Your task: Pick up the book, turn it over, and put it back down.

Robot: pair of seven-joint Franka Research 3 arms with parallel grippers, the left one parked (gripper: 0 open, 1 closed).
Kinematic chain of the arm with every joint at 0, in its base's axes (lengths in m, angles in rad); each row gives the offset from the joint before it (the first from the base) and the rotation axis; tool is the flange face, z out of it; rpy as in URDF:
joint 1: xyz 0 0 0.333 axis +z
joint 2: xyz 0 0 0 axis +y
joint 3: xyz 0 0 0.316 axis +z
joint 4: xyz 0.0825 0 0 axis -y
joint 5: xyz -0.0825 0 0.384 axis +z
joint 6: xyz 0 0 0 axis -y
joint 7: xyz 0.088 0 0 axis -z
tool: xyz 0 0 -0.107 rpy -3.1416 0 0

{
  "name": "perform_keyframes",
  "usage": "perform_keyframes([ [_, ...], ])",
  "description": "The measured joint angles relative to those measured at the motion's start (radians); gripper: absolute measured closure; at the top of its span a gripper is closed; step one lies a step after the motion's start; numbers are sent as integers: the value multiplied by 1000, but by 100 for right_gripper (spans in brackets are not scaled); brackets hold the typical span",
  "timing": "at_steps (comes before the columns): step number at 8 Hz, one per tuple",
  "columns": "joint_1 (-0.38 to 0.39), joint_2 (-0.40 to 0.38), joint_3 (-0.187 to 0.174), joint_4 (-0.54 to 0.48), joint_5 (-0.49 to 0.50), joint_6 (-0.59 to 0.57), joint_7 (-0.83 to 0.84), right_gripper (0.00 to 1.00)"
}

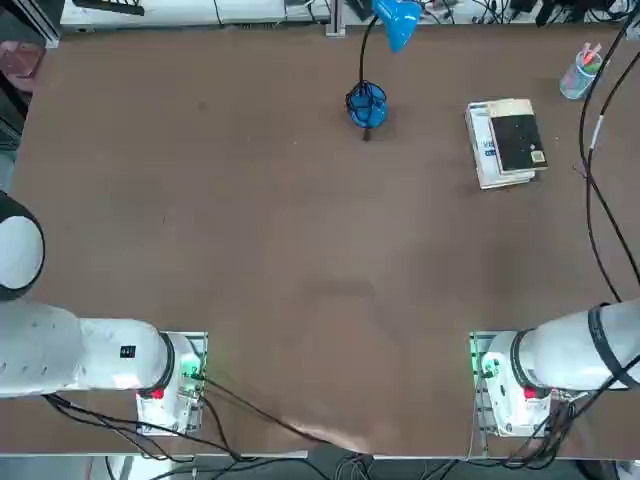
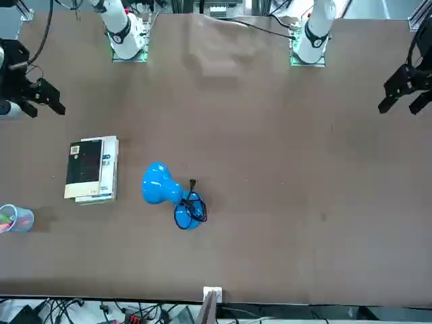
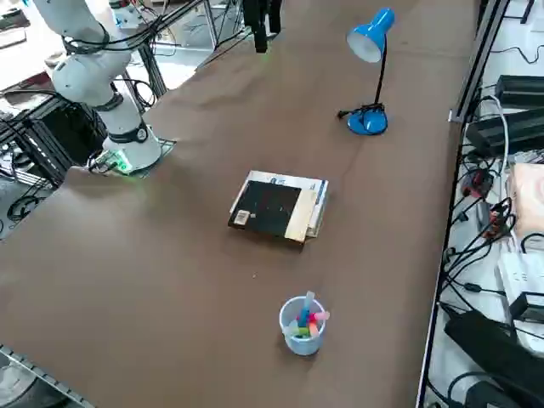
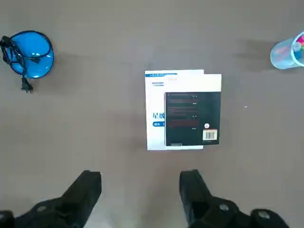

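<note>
Black-faced and cream-edged, the small paperback book [image 4: 192,118] lies flat on top of a larger white book with blue print [image 4: 159,111], its barcode corner turned up; the pair sits on the brown table [image 1: 250,250] near the far right corner as the top view has it. The right gripper [image 4: 140,183] hangs high above the table with its two dark fingers [image 4: 88,185] spread wide and nothing between them; in the wrist view the book shows beyond the fingertips, well apart from them. A translucent bluish plastic cup [image 3: 302,327] stands near the books, holding a few coloured markers. A blue desk lamp [image 3: 370,51] with a round base and a thin curved neck stands farther along the table, its black cord coiled on the base
</note>
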Motion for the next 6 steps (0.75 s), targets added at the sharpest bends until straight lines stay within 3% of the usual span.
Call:
perform_keyframes([
  [6,-36,0,-7,0,3,1,0,0],
])
